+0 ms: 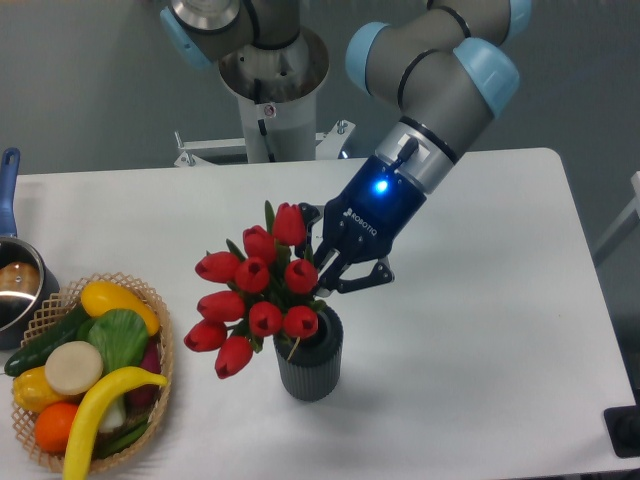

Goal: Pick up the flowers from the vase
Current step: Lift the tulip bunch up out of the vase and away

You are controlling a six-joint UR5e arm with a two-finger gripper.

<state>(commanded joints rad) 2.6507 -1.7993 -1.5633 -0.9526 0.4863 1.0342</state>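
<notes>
Gripper [327,277] clamped on flowers [252,300]. Red buds spread left of gripper, tilted, lifted partly out of vase [310,357]. Vase stands upright on tabletop [480,340], just below gripper. Basket [150,310] far left.

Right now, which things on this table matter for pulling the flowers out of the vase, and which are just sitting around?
Part of the job:
flowers
vase
gripper

Just lying about:
wicker basket of fruit and vegetables
saucepan
</notes>
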